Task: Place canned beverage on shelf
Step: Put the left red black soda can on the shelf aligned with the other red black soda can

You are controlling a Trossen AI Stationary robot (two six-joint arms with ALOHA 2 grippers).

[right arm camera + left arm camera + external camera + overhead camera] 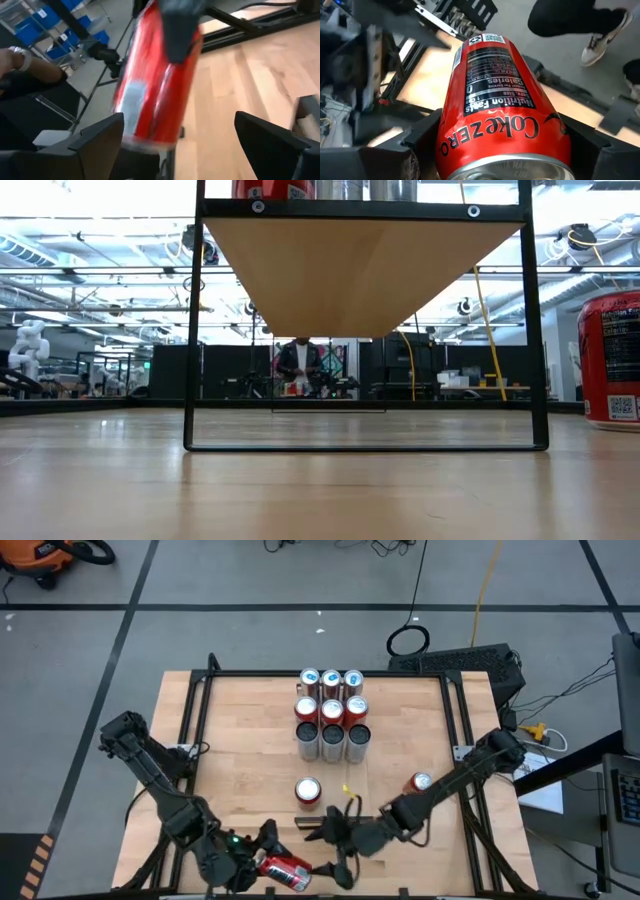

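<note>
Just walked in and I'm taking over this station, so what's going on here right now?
The left gripper has its jaws shut on a red Coke Zero can, lying sideways at the near edge of the table. The right gripper is beside it with jaws open and empty. The shelf at the far side already carries nine cans in three rows. Two more red cans stand on the table, one mid-table and one toward the right.

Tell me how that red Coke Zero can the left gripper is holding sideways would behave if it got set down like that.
The red can lies on its side in the left gripper, so it would probably roll on the flat tabletop. Its smooth, glossy wall looks slippery. The lid appears unopened, so it is likely heavy for its size.
</note>
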